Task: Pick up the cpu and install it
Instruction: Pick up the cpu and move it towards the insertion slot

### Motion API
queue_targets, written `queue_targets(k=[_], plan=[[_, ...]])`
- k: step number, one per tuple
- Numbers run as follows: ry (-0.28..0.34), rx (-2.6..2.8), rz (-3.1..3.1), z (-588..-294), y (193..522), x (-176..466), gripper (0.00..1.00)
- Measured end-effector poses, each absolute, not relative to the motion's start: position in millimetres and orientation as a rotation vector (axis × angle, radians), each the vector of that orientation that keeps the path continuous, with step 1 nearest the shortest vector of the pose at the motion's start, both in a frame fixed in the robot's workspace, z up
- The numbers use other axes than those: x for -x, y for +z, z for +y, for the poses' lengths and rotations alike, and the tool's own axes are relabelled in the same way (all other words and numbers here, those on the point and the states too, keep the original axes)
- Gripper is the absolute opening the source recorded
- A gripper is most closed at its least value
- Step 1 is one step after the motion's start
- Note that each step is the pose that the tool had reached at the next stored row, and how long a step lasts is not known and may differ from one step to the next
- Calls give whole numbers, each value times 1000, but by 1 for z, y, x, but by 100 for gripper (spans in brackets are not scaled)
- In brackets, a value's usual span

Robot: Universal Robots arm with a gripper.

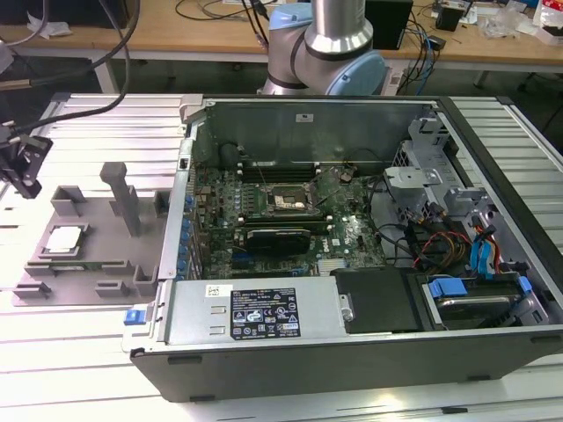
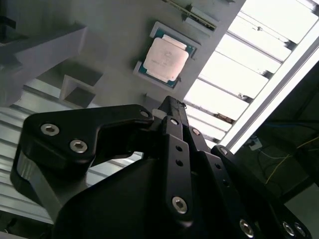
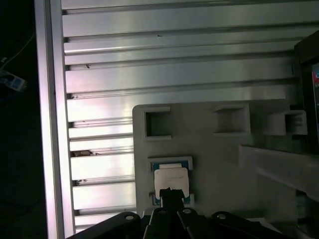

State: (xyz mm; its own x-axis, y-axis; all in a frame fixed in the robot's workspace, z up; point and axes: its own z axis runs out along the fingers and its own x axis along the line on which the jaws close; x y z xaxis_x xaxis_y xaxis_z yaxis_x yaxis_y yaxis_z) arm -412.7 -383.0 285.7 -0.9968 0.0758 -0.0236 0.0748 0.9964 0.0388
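Cpu (image 2: 166,58) in fixture (image 2: 112,42) near hand (image 2: 172,103); exterior view adds computer case (image 1: 369,362).

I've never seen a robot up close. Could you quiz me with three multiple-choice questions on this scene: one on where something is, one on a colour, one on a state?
1. Where is the cpu?
A) plugged into a socket
B) in a recess of the holder beside the computer case
C) between the robot's fingers

2. What colour is that holder?
A) grey
B) red
C) yellow

3. How is the computer case?
A) shut
B) open, motherboard showing
C) wrapped in plastic

Answers:
1 B: the cpu lies in the holder, and the gripper is apart from it.
2 A: it is plain grey.
3 B: the motherboard lies bare inside.
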Motion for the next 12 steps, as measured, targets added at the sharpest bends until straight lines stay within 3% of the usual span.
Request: queue_targets(k=[12], plan=[[59, -117, 3117, -388, 270, 412, 11]])
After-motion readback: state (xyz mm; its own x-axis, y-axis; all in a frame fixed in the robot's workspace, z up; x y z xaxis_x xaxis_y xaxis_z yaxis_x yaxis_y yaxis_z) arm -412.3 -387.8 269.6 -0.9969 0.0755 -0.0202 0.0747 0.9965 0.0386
